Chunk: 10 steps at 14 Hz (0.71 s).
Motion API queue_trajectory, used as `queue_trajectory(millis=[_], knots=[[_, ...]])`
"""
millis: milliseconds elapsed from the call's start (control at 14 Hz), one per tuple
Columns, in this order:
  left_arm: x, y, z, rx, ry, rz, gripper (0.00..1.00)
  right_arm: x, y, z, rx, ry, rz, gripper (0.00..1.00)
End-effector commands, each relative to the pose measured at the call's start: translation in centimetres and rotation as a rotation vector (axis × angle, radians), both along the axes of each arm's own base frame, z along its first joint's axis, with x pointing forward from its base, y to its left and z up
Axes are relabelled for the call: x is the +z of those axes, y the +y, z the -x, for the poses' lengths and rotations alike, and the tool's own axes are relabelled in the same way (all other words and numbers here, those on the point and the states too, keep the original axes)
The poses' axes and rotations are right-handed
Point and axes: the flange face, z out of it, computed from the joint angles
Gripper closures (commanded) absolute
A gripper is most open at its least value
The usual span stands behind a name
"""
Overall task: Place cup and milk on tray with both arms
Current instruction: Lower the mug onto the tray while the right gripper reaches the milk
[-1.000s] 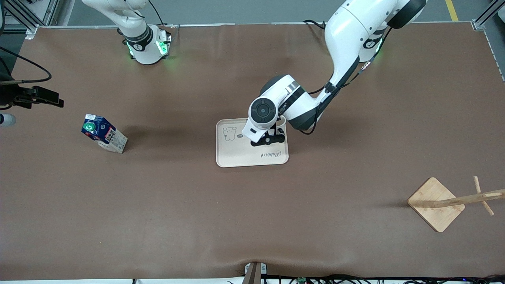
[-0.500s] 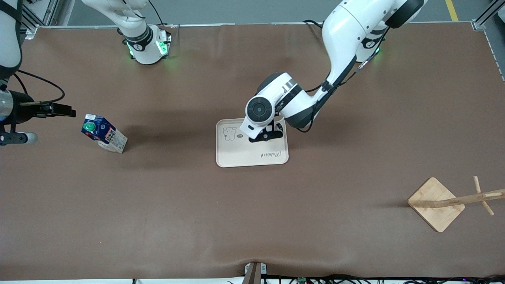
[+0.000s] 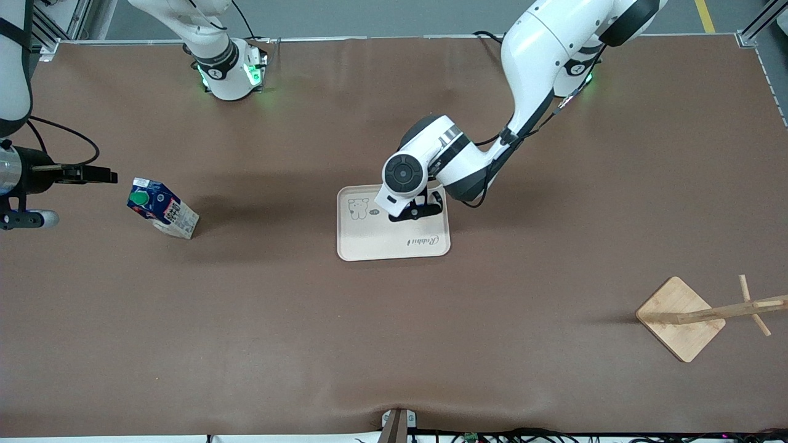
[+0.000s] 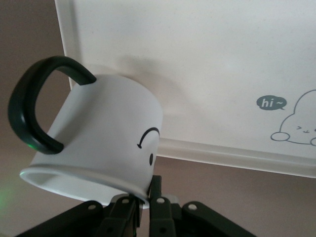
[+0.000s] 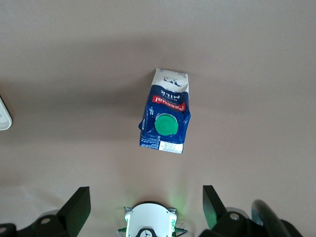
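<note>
Brown matting covers the table [image 3: 394, 344], the largest item, edge to edge.

Left arm [image 3: 535, 55]: white, reaching from its base at the top edge down to the middle of the table. Right arm [image 3: 15, 111]: entering at the edge on its own end of the table.

Wooden stand [image 3: 680, 318]: square base with a slanted post, near the lower corner at the left arm's end. Not part of the task.

Tray [image 3: 375, 243]: cream, rectangular, rabbit drawing and script, flat at mid-table, well apart from every edge.

Milk [image 3: 161, 208]: dark-blue carton, green cap, standing near the edge at the right arm's end, well apart from the tray, untouched.

Left gripper [image 4: 142, 210]: over the tray's corner nearest the left arm's base, fingers closed narrow on the rim of the cup [image 4: 98, 148].

Cup: white, smiley face, black loop handle, tilted, its base at or just above the tray surface; contact cannot be confirmed.

Right gripper [image 5: 146, 203]: hanging over the table just beside the milk, fingers spread wide, holding nothing.

Progress, judged: cup almost delivered, release outstanding; milk not yet grasped, its lift and carry to the tray all remain.
</note>
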Motion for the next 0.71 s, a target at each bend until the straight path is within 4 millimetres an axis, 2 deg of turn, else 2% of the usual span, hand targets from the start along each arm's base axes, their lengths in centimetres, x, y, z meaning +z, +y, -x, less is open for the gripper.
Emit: queue_trajectory(millis=[0, 71, 143, 286, 429, 571, 643], knots=[[0.3, -0.6, 0.0, -0.011, 0.005, -0.003, 0.53, -2.6, -0.7, 1.3, -0.025, 0.044, -0.005, 0.00], [0.9, -0.6, -0.4, -0.009, -0.006, 0.000, 0.30, -4.1, -0.8, 1.7, -0.027, 0.025, -0.002, 0.00], [1.3, -0.7, -0.5, -0.010, -0.013, 0.004, 0.00, -4.4, -0.8, 2.0, -0.040, -0.006, 0.007, 0.00], [2.6, -0.7, -1.1, -0.026, -0.050, 0.002, 0.00, -5.4, -1.5, 2.3, -0.106, 0.009, 0.026, 0.00], [4.3, -0.2, -1.6, -0.033, -0.048, -0.025, 0.00, -7.4, -1.5, 2.7, -0.126, 0.003, 0.034, 0.00], [7.8, 0.9, -2.8, -0.030, -0.090, -0.035, 0.00, -8.9, -1.9, 3.1, -0.156, -0.002, 0.043, 0.00], [10.1, 2.3, -3.9, -0.018, -0.128, -0.053, 0.00, -9.5, -2.1, 3.3, -0.178, 0.006, 0.049, 0.00]])
